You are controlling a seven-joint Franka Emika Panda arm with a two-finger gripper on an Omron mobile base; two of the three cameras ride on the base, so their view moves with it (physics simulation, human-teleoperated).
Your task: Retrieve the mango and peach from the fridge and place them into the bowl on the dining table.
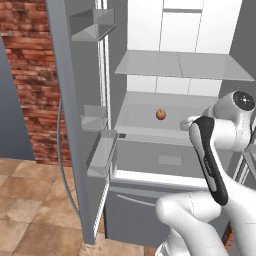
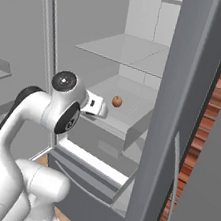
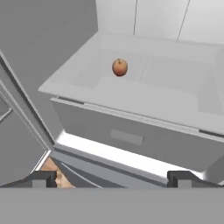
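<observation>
While both doors stand swung wide, the following is noted.

Fridge: the tall grey French-door fridge (image 1: 75, 125) is open, and its white interior with pale glass shelves is exposed in both base views.
Left door: grey door bins (image 1: 92, 22) are seen mounted on its inner face, one above another.
Shelves: an upper glass shelf (image 1: 182, 65) is seen above a lower white shelf (image 1: 145, 112).
Peach: the small round orange-pink fruit (image 1: 161, 114) is seen alone on the lower white shelf, upright with a short stem visible in the hand view, well back from the front edge.
Drawer front: a grey panel (image 3: 131, 135) is seen just below the shelf that bears the peach.
Gripper: the two-finger gripper (image 3: 113, 178) is held at full spread, fingertips (image 3: 43, 178) far apart, nothing between them; it is held in front of the fridge opening, apart from the peach.
Arm: the white arm with dark joints (image 2: 57, 106) is raised before the open fridge.
Floor: tan tiles (image 1: 30, 220) are seen beside a red brick wall (image 1: 30, 75).
</observation>
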